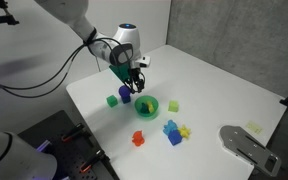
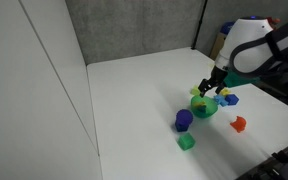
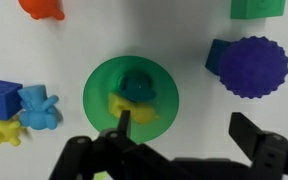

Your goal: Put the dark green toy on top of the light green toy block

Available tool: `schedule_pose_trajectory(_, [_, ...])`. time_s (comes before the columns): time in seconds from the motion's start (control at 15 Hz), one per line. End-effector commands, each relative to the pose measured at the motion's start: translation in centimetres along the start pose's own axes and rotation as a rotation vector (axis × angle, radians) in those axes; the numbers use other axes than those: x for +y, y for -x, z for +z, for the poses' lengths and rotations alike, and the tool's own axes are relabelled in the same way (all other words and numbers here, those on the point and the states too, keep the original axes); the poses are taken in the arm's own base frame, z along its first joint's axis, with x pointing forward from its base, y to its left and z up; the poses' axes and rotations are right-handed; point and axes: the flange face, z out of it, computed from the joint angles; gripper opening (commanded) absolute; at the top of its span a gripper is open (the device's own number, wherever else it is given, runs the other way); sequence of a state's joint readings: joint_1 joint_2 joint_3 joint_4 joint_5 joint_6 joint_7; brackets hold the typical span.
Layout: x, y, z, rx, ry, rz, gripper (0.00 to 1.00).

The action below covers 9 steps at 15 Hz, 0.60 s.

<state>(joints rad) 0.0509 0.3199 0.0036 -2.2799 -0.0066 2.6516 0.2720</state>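
Observation:
The dark green toy (image 3: 139,87) lies in the middle of a round bright green bowl (image 3: 99,95), touching a yellow piece (image 3: 127,108). The light green toy block (image 1: 173,104) sits on the table just beside that bowl; it is mostly out of the wrist view. My gripper (image 3: 184,130) is open and empty, hovering well above the bowl (image 1: 146,106), one finger over the yellow piece and the other over bare table. In the exterior views the gripper (image 1: 134,86) (image 2: 210,90) hangs high over the toys.
A purple spiky ball (image 3: 252,65) and a blue-purple block (image 3: 216,55) lie close by. A mid-green cube (image 1: 112,100), a red toy (image 1: 138,138), blue toys (image 1: 172,132) and a yellow toy (image 1: 185,130) surround it on the white table (image 1: 214,80).

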Motion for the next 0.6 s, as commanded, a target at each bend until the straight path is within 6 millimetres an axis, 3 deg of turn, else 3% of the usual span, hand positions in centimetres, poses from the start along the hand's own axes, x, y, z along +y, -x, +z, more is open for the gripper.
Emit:
schedule_pose_trajectory(0.0, [1.3, -2.3, 3.0, -0.008, 0.035, 0.033, 1.00])
schedule_pose_trajectory(0.53, [3.0, -4.2, 9.0, -0.052, 0.087, 0.082, 1.00])
